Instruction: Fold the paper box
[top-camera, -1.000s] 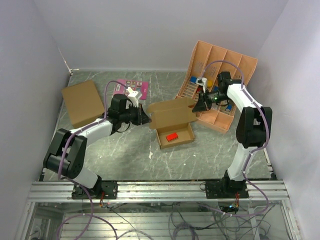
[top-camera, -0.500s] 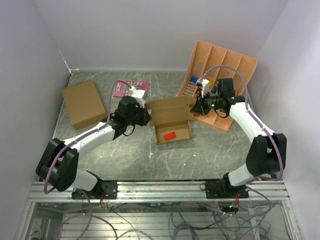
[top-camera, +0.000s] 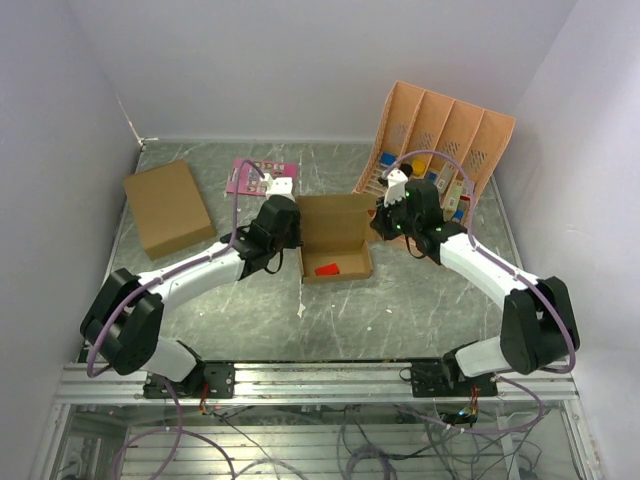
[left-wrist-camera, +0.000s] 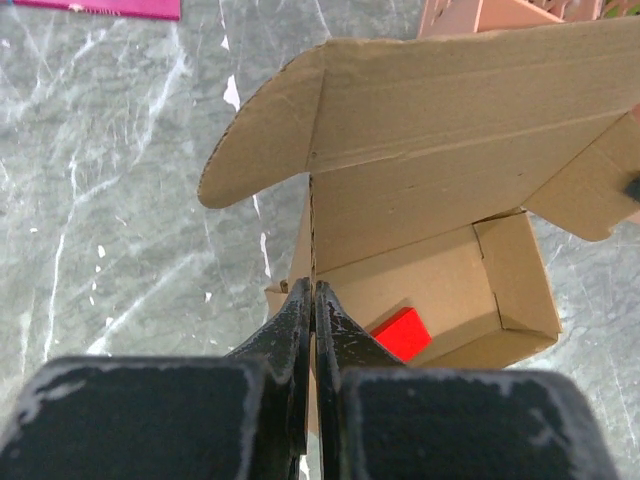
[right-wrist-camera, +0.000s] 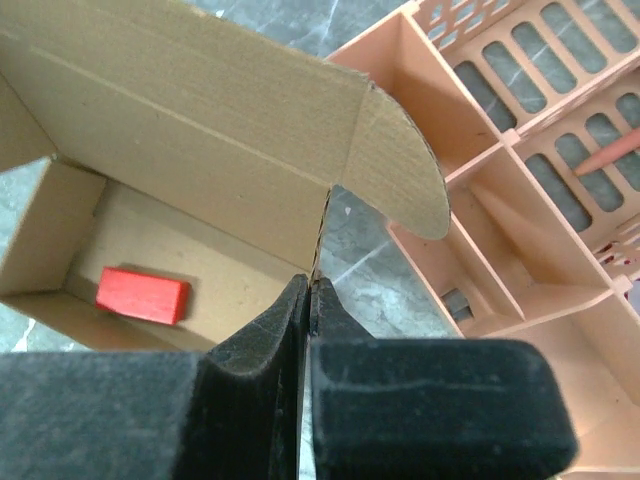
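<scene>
Box (top-camera: 335, 222), frame centre, lid open: one red block (top-camera: 326, 269) inside. Left tool (left-wrist-camera: 313, 295) and right tool (right-wrist-camera: 308, 290) each clenched on its side edges.

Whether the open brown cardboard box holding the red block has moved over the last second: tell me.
Yes. The open brown cardboard box has shifted left in the top view, away from the peach plastic organiser, which stayed put.
</scene>
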